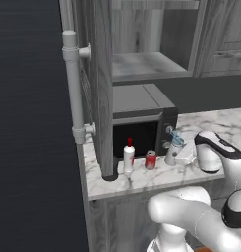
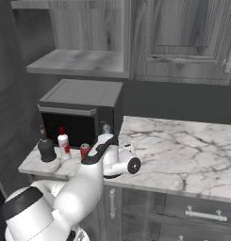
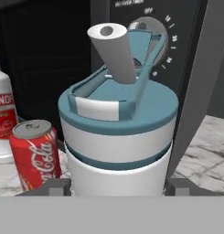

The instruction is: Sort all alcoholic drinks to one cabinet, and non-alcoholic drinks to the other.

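1. Pale bottle with blue cap: stands on the marble counter before the microwave, between the gripper fingers.
2. Jaws: spread either side of the bottle; whether they press on it cannot be told.
3. Red can: at 9 o'clock of the bottle in the hand view, just beside it.
4. White bottle with red cap: farther toward 9 o'clock.
5. Dark bottle: at the counter's end.

Veined marble counter, woodgrain cabinets
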Controlling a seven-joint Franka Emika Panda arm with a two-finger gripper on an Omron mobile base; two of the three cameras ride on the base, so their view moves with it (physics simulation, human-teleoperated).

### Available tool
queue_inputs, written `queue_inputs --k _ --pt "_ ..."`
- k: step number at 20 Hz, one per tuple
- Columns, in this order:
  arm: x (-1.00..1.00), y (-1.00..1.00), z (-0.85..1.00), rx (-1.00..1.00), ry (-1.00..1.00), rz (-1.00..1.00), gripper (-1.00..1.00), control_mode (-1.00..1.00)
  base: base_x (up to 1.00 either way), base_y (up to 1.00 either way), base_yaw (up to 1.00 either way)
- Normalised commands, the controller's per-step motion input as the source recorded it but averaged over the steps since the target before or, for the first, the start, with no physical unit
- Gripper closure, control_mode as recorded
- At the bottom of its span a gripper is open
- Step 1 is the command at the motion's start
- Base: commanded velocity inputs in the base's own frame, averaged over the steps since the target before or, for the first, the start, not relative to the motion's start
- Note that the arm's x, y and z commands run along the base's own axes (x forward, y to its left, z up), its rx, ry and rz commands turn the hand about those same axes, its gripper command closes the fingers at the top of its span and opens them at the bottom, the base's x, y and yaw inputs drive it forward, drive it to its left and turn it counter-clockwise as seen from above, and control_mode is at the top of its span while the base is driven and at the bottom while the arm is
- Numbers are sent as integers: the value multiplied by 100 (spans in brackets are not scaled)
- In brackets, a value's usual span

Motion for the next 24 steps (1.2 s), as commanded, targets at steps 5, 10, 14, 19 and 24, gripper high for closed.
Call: queue_inputs --k 5,10,14,19,24 --pt "-21 0 67 -6 3 -8 100 -100 0 0 0" --pt "-19 0 73 -2 9 -8 100 -100 0 0 0" --pt "-15 0 61 -1 5 -7 100 -100 0 0 0" --pt "-27 0 60 0 6 -9 100 -100 0 0 0" --pt "-32 0 55 0 2 -10 100 -100 0 0 0"
